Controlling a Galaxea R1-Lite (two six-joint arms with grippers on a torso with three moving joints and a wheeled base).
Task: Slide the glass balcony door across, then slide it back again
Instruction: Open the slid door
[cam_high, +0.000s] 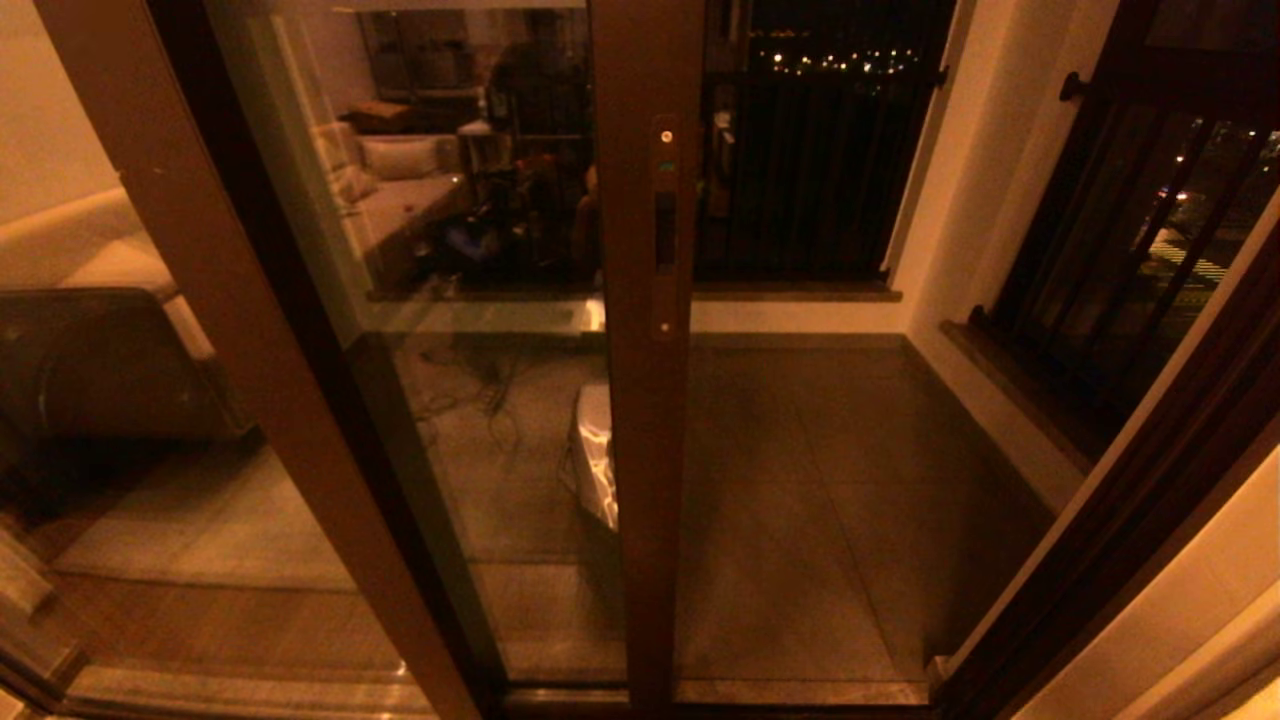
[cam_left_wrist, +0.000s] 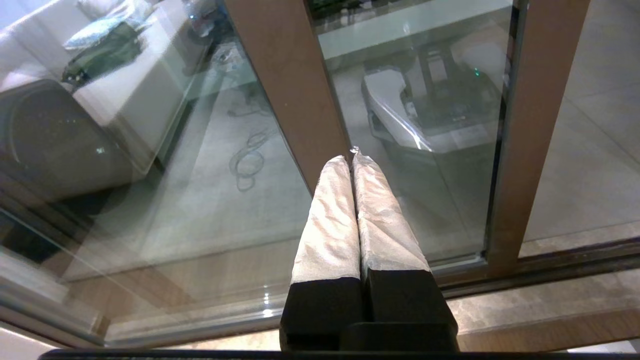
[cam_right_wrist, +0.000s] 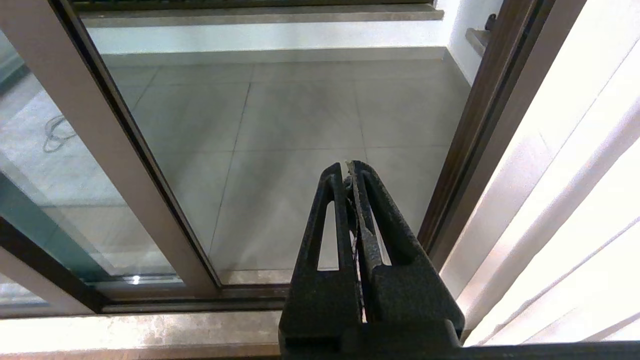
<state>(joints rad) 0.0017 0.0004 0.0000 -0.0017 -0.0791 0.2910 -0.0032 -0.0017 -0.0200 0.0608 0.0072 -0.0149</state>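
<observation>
The glass balcony door (cam_high: 648, 420) stands partway across the opening, its dark brown stile upright in the middle of the head view. A narrow handle slot (cam_high: 665, 232) with small screws sits on that stile. Neither arm shows in the head view. My left gripper (cam_left_wrist: 351, 157), with white-wrapped fingers, is shut on nothing and points down at the glass, left of the door stile (cam_left_wrist: 532, 125). My right gripper (cam_right_wrist: 347, 168), black, is shut and empty. It hangs before the open gap, to the right of the door stile (cam_right_wrist: 92, 140).
A fixed panel's lighter-brown stile (cam_high: 235, 300) slants at the left. The tiled balcony floor (cam_high: 800, 480) shows through the gap. The dark door jamb (cam_high: 1130, 500) and a black-barred window (cam_high: 1130, 260) are at the right. A pale curtain (cam_right_wrist: 575, 200) hangs beside the jamb.
</observation>
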